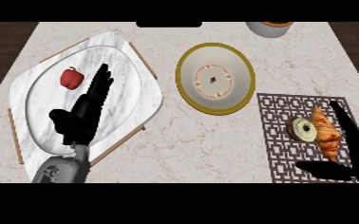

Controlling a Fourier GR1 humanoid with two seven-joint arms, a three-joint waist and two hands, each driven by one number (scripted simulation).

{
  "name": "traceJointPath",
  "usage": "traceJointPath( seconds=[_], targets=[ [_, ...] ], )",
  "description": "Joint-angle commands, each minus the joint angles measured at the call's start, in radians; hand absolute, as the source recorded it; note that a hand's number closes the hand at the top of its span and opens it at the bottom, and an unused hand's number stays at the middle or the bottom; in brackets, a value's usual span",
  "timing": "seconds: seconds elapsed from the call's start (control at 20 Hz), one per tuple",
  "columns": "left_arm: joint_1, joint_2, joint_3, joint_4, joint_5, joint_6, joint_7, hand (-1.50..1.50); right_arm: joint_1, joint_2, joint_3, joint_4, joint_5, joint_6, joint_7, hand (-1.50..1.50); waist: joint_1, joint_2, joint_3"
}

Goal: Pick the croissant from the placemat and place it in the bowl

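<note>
A golden-brown croissant [326, 134] lies on the brown patterned placemat [280, 123] at the right, beside a small round pastry [304, 128]. My right hand [344, 123] is open around the croissant: its fingers stretch along the croissant's right side and the thumb lies below it on the mat. The bowl [214, 78], white with a yellow rim, stands in the middle of the counter, left of and above the mat. My left hand [85, 111] is open, fingers straight, above the marble tray at the left.
A marble tray [133, 104] with a white plate [42, 99] fills the left side; a red pepper [71, 78] sits on the plate. A grey cup [269, 28] shows at the far edge, top right. Dark strips flank the counter.
</note>
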Motion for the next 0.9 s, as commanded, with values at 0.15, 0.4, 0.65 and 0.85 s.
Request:
traceJointPath(
  seconds=[0.15,0.4,0.65,0.85],
  targets=[
    [-0.042,-0.026,0.043,0.01,-0.018,-0.018,0.013,0.0,-0.029,-0.003,-0.1,0.187,-0.046,0.006,-0.174,-1.5,0.0,0.0,0.0],
    [-0.022,-0.027,0.077,0.08,-0.031,-0.068,-0.07,0.0,-0.029,0.035,-0.102,0.236,0.002,-0.035,-0.22,-1.5,-0.001,0.001,0.0],
    [0.036,-0.061,0.022,-0.054,-0.053,-0.031,0.028,0.0,-0.119,0.008,-0.085,0.334,0.144,-0.102,-0.131,-1.5,0.006,0.0,0.0],
    [-0.018,-0.068,0.034,-0.039,-0.075,-0.027,0.063,0.0,-0.153,-0.002,-0.091,0.428,0.185,-0.127,-0.153,-1.5,0.003,0.0,0.0]
  ],
)
